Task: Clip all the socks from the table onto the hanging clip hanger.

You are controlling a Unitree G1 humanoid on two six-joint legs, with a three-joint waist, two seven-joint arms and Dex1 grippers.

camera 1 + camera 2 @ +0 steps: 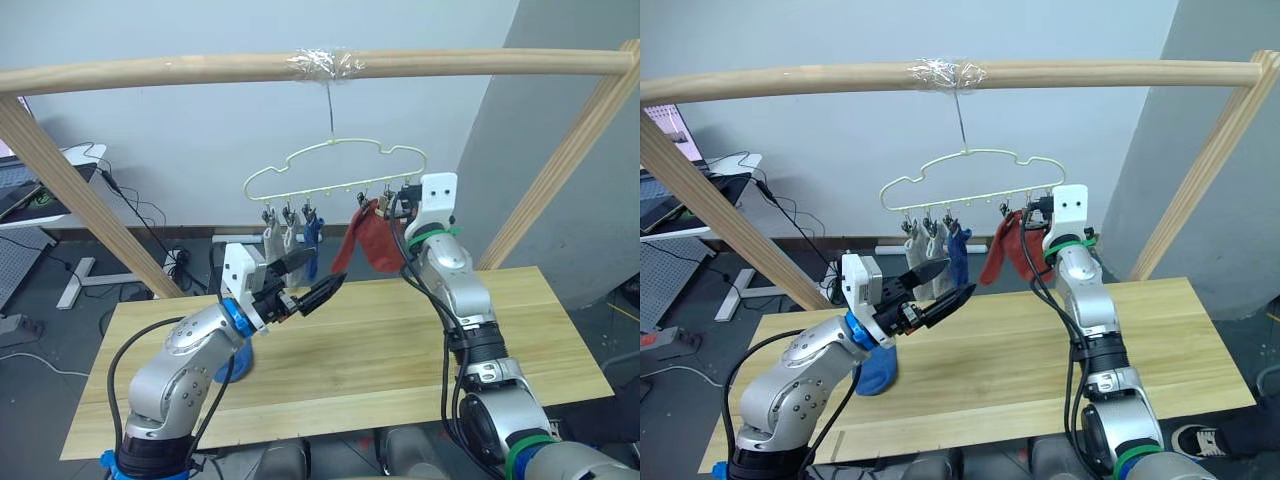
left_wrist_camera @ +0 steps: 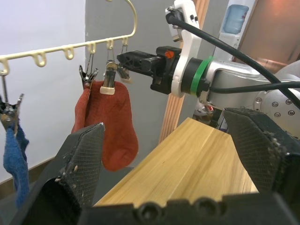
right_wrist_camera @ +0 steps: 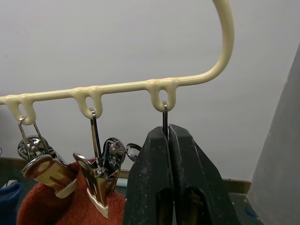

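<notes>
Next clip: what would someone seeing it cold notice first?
The clip hanger dangling from the wooden pole, already carrying grey, blue and rust-red socks. The right gripper is raised to the hanger's end clip, fingers shut. One blue sock lies on the table beneath the open left gripper.

Left gripper (image 1: 308,282) fingers spread apart, right gripper (image 3: 169,140) raised, fingers pressed together

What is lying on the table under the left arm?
A blue sock lies on the table, partly covered by the left arm. How much more sock lies beneath cannot be seen.
</notes>
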